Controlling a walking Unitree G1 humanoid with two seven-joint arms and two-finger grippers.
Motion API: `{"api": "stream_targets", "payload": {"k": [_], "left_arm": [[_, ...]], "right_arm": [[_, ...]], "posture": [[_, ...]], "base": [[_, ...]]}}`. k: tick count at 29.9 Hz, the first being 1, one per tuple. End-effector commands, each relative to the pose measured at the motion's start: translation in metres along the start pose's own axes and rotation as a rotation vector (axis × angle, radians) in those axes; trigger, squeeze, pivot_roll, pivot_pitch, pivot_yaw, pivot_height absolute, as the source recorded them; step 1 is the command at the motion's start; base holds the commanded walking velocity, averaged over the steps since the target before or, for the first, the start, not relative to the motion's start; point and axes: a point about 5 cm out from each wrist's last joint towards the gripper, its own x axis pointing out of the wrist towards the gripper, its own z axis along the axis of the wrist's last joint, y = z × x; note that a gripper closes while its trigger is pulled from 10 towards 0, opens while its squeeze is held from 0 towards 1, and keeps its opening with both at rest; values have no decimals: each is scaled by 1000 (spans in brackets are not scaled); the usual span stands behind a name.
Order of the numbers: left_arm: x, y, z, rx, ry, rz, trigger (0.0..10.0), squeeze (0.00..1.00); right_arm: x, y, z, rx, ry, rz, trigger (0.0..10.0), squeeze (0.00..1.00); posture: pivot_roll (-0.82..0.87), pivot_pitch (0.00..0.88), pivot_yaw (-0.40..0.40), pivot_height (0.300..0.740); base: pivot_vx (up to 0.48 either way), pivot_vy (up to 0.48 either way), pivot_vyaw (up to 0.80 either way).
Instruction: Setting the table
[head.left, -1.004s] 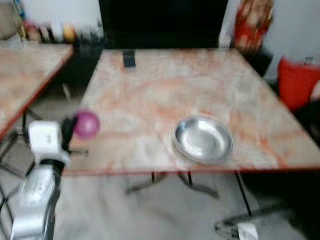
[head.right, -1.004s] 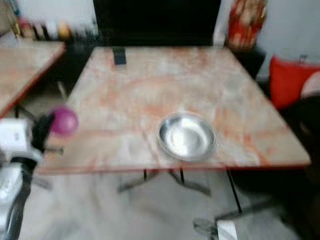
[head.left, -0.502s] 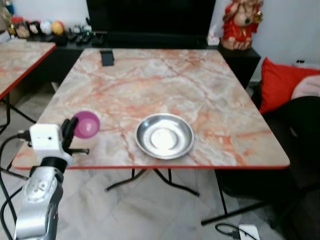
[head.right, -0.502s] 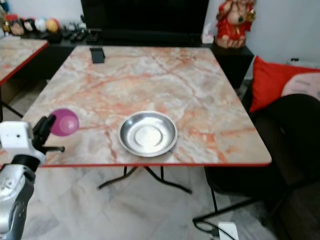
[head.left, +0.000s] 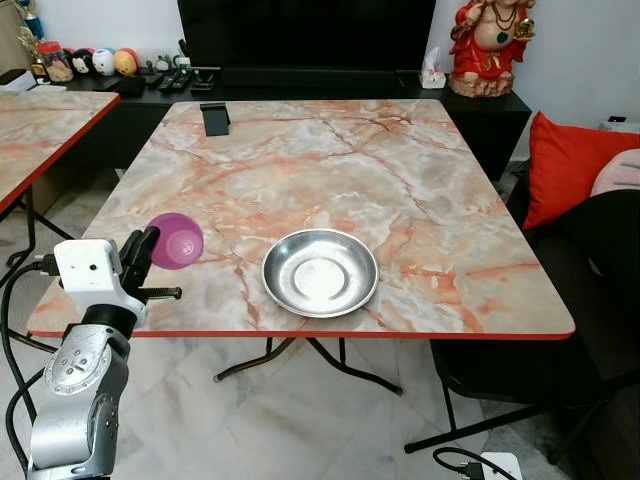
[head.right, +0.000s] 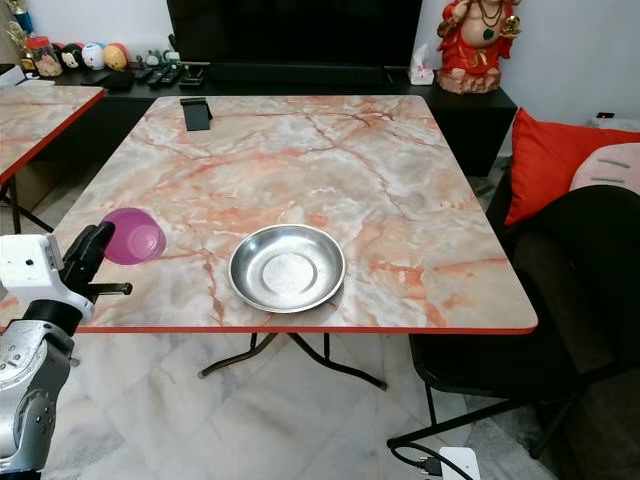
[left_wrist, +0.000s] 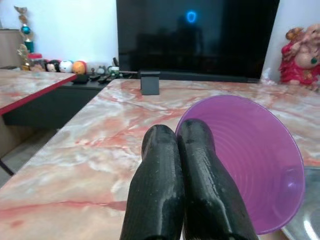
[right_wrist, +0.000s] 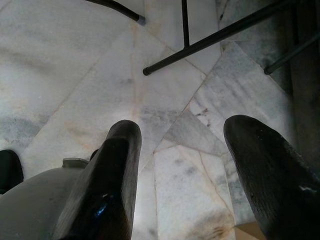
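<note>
One purple cup (head.left: 176, 241), pinched by its rim in the left pincer (head.left: 150, 243), hangs over the surface (head.left: 400, 160) edge, steel plate (head.left: 320, 272) at three o'clock, the right pincer (right_wrist: 182, 165) gaping wide above the floor.

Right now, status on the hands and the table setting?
Left hand shut on purple cup, held over table's near left edge. Right hand open, hanging over the floor. Steel plate set near the front edge. Nothing between cup and plate.

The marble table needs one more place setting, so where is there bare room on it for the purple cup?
On the marble table, the stretch between the steel plate and the black phone stand is bare, as is the right side. The near-left corner is tighter: the left hand holds the purple cup there.
</note>
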Motion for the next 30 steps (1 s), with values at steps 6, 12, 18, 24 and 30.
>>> {"api": "stream_targets", "payload": {"k": [6, 12, 18, 24, 30], "left_arm": [[3, -3, 5, -8, 0, -30, 10000, 0], [4, -5, 3, -22, 7, -39, 10000, 0], [4, -10, 1, -34, 19, -60, 10000, 0], [4, -13, -3, -70, 54, -88, 10000, 0], [2, -15, -10, -198, 139, -138, 10000, 0]], "right_arm": [[0, 1, -2, 34, 20, -9, 10000, 0], [0, 1, -1, 16, 20, -8, 10000, 0], [0, 1, -1, 15, 18, -10, 10000, 0], [0, 1, -1, 11, 17, -7, 10000, 0], [0, 1, -1, 5, 20, -5, 10000, 0]], "posture": [[-3, 0, -3, 740], [-5, 0, -2, 740], [-6, 0, 0, 740], [-4, 0, 0, 740], [-5, 0, 2, 740]], "base": [[276, 0, -76], [315, 0, -242], [328, 0, 0], [210, 0, 0], [0, 0, 0]]}}
